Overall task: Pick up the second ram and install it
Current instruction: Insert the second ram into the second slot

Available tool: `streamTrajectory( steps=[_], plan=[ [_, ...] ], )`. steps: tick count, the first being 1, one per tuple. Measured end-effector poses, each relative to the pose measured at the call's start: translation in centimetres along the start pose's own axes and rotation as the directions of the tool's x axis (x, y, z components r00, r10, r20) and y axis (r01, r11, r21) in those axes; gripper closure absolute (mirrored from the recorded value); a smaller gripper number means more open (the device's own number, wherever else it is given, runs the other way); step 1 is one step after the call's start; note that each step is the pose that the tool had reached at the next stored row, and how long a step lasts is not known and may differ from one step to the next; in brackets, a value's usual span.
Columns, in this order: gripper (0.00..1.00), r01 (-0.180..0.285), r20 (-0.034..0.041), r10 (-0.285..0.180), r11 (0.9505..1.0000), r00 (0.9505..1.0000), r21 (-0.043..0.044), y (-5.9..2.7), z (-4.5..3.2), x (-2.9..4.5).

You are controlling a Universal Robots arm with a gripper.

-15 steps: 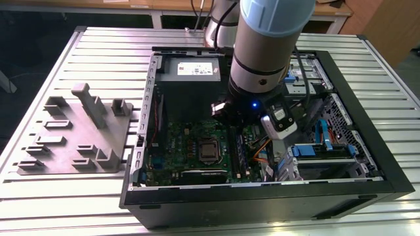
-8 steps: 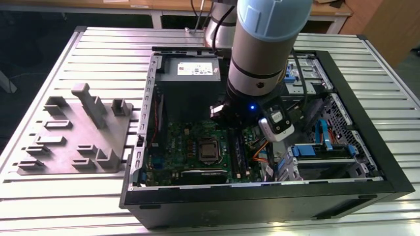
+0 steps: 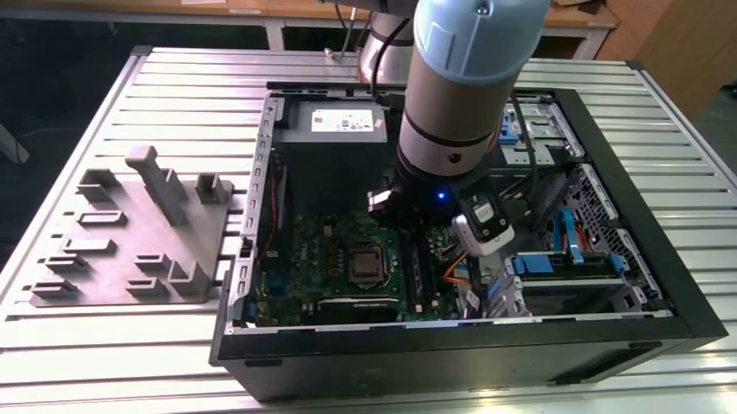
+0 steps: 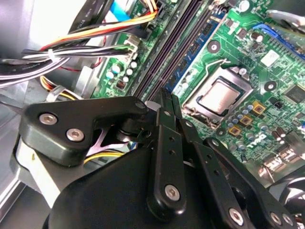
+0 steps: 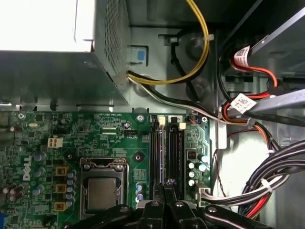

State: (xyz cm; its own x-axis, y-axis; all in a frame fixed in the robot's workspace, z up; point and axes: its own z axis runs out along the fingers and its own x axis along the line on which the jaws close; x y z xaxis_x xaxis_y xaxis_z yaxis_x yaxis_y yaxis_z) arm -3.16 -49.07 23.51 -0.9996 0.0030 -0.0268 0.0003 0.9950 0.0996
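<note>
My gripper (image 4: 167, 95) is shut, its two slim black fingertips pressed together with nothing showing between them. It is low inside the open computer case (image 3: 645, 302), directly over the two long memory slots (image 5: 165, 148) beside the processor socket (image 5: 101, 193). A long dark stick that looks like the second ram (image 5: 176, 155) sits down in the slot under the fingertips; whether they touch it is hidden. In the exterior view the arm's wrist (image 3: 455, 129) covers much of the gripper.
A grey moulded tray (image 3: 127, 233) lies on the slatted table at the exterior view's left. Bundled cables (image 5: 267, 191) run close beside the slots. The power supply (image 3: 334, 121) and drive bays (image 3: 564, 259) crowd the case around the arm.
</note>
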Motion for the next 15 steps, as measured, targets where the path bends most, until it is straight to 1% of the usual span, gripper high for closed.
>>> streamTrajectory(
  steps=[5, 15],
  plan=[
    [0.89, 0.0, -0.0001, 0.0, 1.0, 1.0, 0.0002, -0.14, 0.38, 0.05],
    [0.89, 0.0, -0.0001, 0.0, 1.0, 1.0, 0.0002, -0.23, 0.7, 0.05]
  ],
)
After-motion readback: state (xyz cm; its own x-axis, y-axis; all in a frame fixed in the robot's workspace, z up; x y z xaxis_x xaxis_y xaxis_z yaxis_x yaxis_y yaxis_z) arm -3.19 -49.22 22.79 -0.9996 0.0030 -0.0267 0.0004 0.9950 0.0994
